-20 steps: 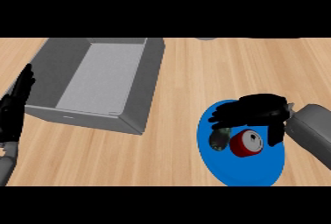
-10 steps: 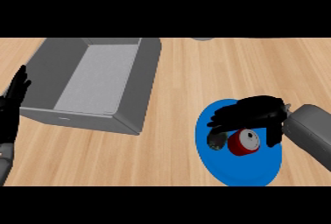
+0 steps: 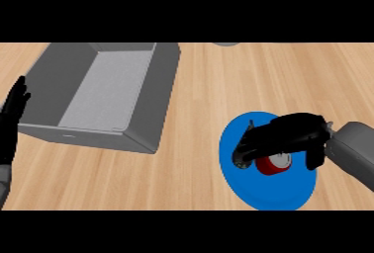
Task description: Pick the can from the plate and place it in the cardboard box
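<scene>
head view: wooden counter (image 3: 219, 89) bears grey box (image 3: 95, 138) and blue plate (image 3: 270, 193) with can (image 3: 276, 166).

Matt wood-grain counter (image 3: 205, 89)

Light wooden counter (image 3: 197, 89), with three things borne on it.
A grey open-topped box (image 3: 157, 106) is set at the left and a blue plate (image 3: 272, 193) at the lower right, well apart; a small grey object (image 3: 226, 44) is cut off at the far edge.
</scene>
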Motion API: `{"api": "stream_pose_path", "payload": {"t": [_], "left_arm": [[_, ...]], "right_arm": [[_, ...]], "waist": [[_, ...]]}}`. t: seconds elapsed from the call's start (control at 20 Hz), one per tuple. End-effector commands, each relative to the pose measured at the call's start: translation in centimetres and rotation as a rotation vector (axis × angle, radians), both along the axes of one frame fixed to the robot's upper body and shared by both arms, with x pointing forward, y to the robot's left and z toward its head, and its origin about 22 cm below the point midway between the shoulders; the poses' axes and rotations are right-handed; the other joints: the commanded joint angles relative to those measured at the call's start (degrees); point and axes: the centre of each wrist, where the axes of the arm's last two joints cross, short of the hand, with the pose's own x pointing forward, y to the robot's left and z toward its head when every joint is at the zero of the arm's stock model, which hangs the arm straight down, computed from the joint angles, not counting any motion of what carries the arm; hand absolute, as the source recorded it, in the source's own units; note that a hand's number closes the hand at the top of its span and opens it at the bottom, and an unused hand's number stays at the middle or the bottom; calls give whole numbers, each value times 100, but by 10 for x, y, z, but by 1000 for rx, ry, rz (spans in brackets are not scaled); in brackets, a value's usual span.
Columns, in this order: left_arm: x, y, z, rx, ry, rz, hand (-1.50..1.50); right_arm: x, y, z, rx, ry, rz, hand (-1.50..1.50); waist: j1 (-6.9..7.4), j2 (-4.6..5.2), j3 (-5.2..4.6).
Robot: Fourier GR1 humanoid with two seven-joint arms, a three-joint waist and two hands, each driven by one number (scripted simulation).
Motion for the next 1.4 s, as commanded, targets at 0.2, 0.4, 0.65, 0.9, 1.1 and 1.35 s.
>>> {"api": "stream_pose_path", "payload": {"t": [0.2, 0.4, 0.65, 0.9, 1.1, 1.35], "left_arm": [[-14, 8, -40, -39, 174, 55, 0], [-16, -10, -52, -53, 192, 55, 0], [-9, 4, -40, -53, 175, 62, 0], [-14, 1, -44, -35, 177, 62, 0], [-19, 11, -48, -45, 187, 68, 0], [-12, 3, -30, -38, 158, 6, 0]], "right_arm": [[-8, 9, -18, -100, 38, 17, -150], [-19, 12, -42, -103, 29, 23, -150], [-15, 37, -40, 95, -69, -7, 150], [-6, 30, -41, 177, -144, -42, 150], [-1, 38, -30, 284, -214, -104, 150], [65, 48, 44, 130, -385, -567, 150]], "waist": [[-24, 92, -143], [-53, 99, -139], [-81, 88, -138], [-19, 106, -132], [-51, 100, -137], [247, 159, -168]]}}
